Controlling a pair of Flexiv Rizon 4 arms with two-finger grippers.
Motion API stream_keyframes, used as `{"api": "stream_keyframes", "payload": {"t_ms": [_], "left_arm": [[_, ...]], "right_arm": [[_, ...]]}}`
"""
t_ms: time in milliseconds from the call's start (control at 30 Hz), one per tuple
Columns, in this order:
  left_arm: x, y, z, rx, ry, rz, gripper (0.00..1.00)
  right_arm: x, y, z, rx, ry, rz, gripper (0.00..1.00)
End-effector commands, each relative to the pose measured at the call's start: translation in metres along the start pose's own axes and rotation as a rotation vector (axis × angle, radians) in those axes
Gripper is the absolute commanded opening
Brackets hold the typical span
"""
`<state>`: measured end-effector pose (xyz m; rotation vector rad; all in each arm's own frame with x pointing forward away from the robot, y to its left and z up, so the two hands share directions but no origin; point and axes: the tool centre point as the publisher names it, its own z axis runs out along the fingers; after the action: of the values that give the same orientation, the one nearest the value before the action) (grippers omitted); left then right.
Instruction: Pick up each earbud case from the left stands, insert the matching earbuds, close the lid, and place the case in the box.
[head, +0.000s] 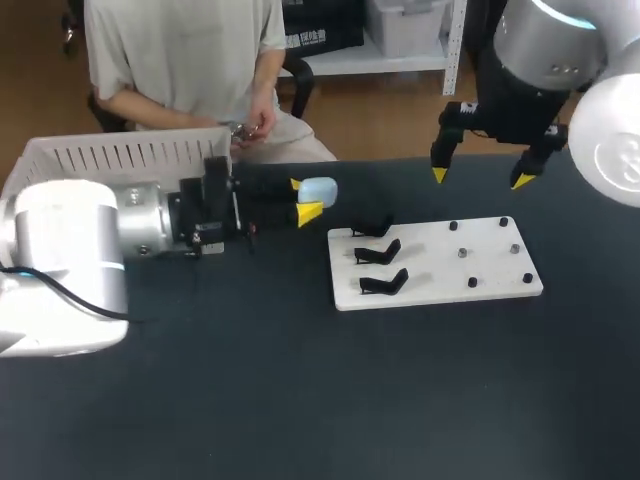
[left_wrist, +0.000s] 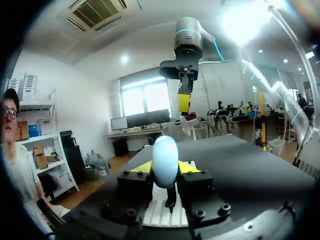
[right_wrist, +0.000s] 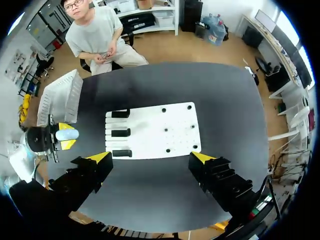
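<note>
The left tool (head: 304, 198) grips a smooth, rounded pale-blue earbud case (head: 319, 190) between slatted white basket (head: 110, 155) and flat white board (head: 440, 265), upper centre; right tool (head: 480, 178) gapes wide.

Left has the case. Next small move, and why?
Probably carry the earbud case over to the white basket with the left gripper. The right gripper is open and empty above the far edge of the table, while the left gripper holds the case, lid apparently closed, beside the empty stands. Whether earbuds are already inside cannot be seen.
</note>
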<state>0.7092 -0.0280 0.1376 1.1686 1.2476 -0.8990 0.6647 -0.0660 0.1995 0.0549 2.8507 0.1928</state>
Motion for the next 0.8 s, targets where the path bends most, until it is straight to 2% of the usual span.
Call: {"api": "stream_keyframes", "payload": {"t_ms": [33,133,200,333,467,600,733,800], "left_arm": [[-0.028,0.017,-0.089,-0.309,0.055,-0.014,0.0],[-0.027,0.039,-0.116,-0.433,0.052,-0.032,0.0],[-0.024,0.058,-0.137,-0.552,0.063,-0.056,0.0],[-0.02,0.085,-0.157,-0.664,0.057,-0.067,0.0],[-0.006,0.115,-0.178,-0.81,0.044,-0.113,0.0],[0.016,0.141,-0.19,-0.866,0.136,-0.093,0.0],[0.039,0.174,-0.196,-0.869,0.188,-0.099,0.0],[0.045,0.182,-0.193,-0.873,0.237,-0.082,0.0]], "right_arm": [[0.006,-0.002,0.0,0.0,-0.119,0.003,1.0],[0.006,-0.002,0.0,0.0,-0.119,0.003,1.0],[0.006,-0.002,0.0,0.0,-0.119,0.003,1.0],[0.006,-0.002,0.0,0.0,-0.119,0.003,1.0],[0.006,-0.002,0.0,0.0,-0.119,0.003,1.0],[0.006,-0.002,0.0,0.0,-0.119,0.003,1.0],[0.006,-0.002,0.0,0.0,-0.119,0.003,1.0],[0.006,-0.002,0.0,0.0,-0.119,0.003,1.0]]}}
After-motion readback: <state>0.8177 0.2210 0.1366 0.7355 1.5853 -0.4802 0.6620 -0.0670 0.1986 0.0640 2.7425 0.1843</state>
